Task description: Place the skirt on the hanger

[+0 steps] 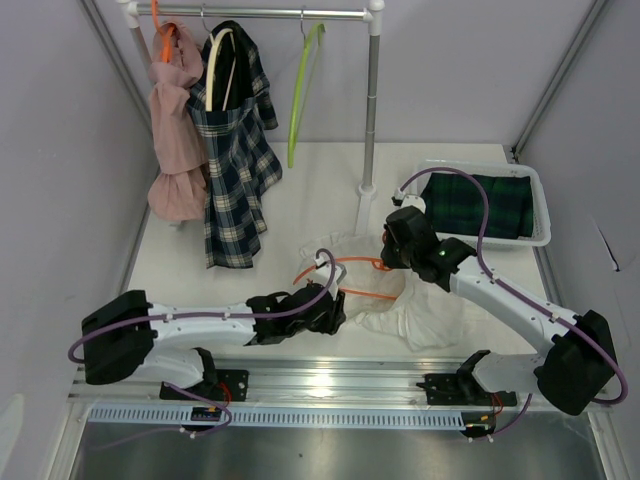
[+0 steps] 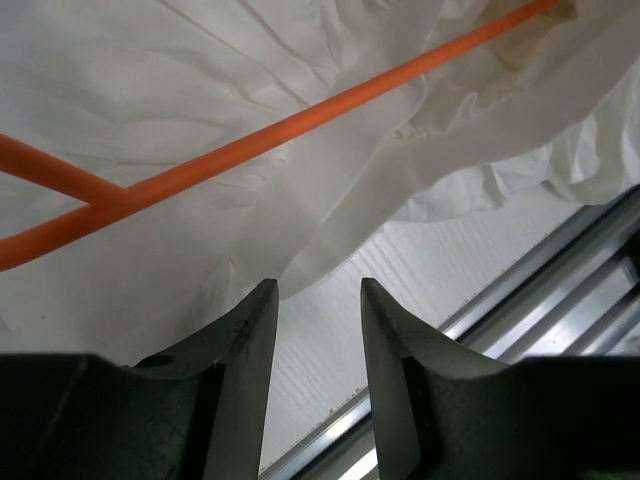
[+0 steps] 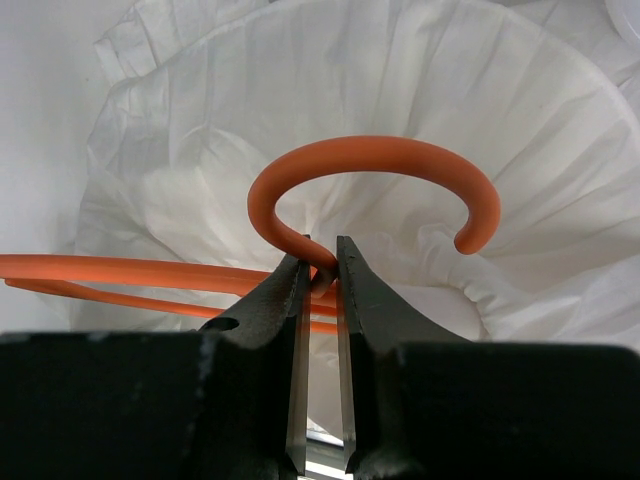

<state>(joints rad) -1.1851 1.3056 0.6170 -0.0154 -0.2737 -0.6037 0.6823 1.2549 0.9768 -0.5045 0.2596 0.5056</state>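
A white skirt (image 1: 400, 300) lies crumpled on the table between the arms. An orange hanger (image 1: 362, 292) lies on and partly inside it. My right gripper (image 1: 392, 255) is shut on the neck of the hanger (image 3: 330, 265), just below its hook (image 3: 375, 160), over the skirt (image 3: 520, 130). My left gripper (image 1: 335, 305) is open and empty at the skirt's left edge. In the left wrist view the hanger's arm (image 2: 300, 125) crosses the white cloth (image 2: 200, 60) above my open fingers (image 2: 255, 330); the cloth's edge lies just at the fingertips.
A clothes rail (image 1: 270, 14) at the back holds a pink garment (image 1: 175, 130), a plaid dress (image 1: 235, 160) and a bare green hanger (image 1: 303, 90). A white basket (image 1: 545, 215) with a dark plaid garment (image 1: 490, 205) stands at the right. The rail's post (image 1: 370, 120) stands behind the skirt.
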